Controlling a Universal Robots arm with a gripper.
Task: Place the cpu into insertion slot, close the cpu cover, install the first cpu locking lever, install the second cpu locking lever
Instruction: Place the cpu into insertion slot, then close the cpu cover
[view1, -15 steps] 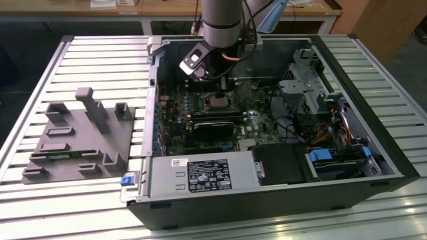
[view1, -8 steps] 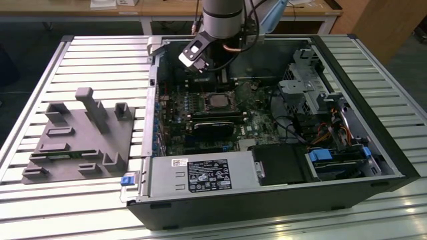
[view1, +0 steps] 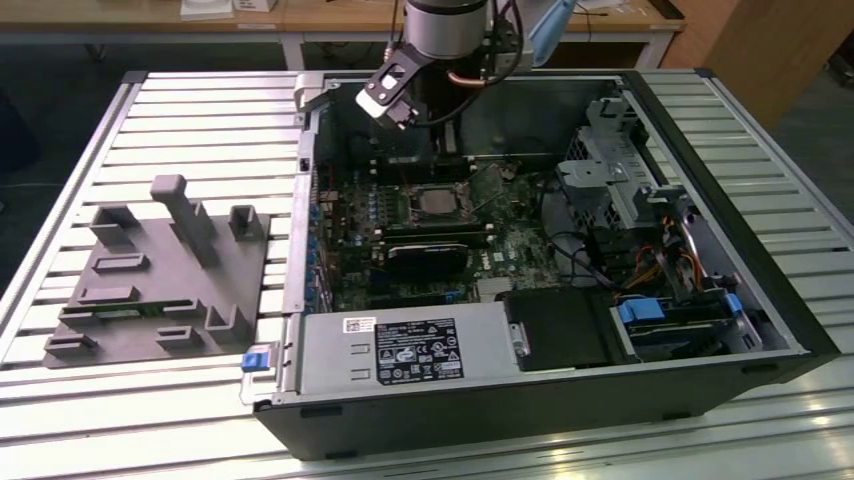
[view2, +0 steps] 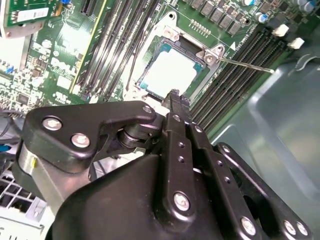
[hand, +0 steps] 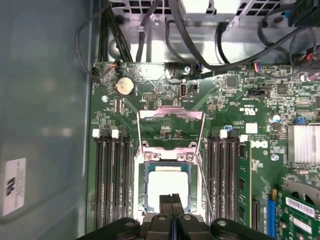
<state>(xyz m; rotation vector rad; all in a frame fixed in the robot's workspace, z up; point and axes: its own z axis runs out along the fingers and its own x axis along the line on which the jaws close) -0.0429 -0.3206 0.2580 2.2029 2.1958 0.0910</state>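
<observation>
Slatted counter (view1: 200, 110) carries an open computer case (view1: 534, 415), within which the pincer (hand: 171, 200), fingertips together and empty, hovers close over the cpu (hand: 167, 182) seated in the insertion slot (hand: 142, 190).

A work table (view1: 200, 110) of pale metal slats spans most of the exterior view, and its ribs catch the light, brightest along the near edge. Behind it stands a wooden bench (view1: 347, 20) on white legs (view1: 288, 48), with what may be papers (view1: 214, 8) on top. A wooden panel (view1: 767, 45) rises at the exterior view's right. The floor (view1: 47, 95) between them is dark.
</observation>
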